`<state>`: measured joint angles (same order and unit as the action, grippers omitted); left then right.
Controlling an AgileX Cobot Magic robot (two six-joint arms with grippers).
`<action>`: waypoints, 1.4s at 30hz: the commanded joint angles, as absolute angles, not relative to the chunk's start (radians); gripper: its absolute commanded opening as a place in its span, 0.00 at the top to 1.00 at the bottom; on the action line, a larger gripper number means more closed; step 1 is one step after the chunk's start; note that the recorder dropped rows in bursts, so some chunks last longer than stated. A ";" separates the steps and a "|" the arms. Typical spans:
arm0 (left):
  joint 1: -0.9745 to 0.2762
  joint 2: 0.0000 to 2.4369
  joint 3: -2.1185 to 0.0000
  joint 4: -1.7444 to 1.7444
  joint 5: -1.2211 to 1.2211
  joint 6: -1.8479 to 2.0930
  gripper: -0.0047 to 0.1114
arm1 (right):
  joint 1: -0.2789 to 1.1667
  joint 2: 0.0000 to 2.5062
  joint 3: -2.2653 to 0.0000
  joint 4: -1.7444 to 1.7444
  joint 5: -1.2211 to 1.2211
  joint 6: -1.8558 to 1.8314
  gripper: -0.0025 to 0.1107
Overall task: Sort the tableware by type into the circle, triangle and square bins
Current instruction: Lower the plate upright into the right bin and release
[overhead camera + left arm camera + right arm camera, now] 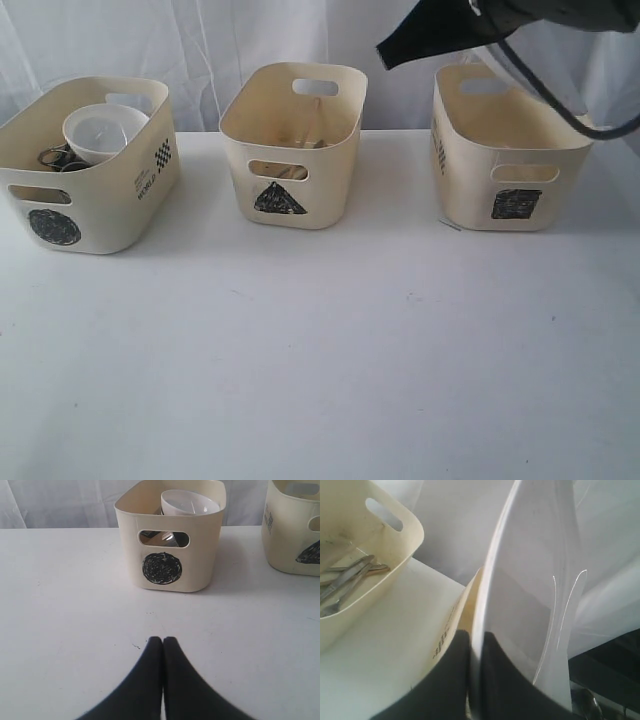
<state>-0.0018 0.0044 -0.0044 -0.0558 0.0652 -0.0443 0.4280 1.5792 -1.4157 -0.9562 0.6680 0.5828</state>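
Note:
My right gripper is shut on the rim of the large white squarish plate, holding it on edge above the square bin. In the exterior view that gripper hangs high over the square bin, and the plate shows only faintly against the curtain. The circle bin holds the white bowl and steel mugs. Cutlery lies in the triangle bin. My left gripper is shut and empty, low over the table before the circle bin.
The three bins stand in a row at the back of a white table, in front of a white curtain. The left wrist view catches a corner of the triangle bin beside the circle bin.

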 commanded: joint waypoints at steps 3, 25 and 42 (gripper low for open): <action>-0.001 0.000 0.000 -0.054 0.060 -0.049 0.96 | 0.353 1.687 -1.482 -0.988 0.591 0.596 0.98; -0.001 0.000 0.000 -0.054 0.060 -0.049 0.96 | 0.270 1.845 -1.493 -0.981 0.476 0.643 0.70; -0.001 0.000 0.000 -0.054 0.060 -0.049 0.96 | 0.269 1.447 -1.232 -0.979 0.478 0.703 0.98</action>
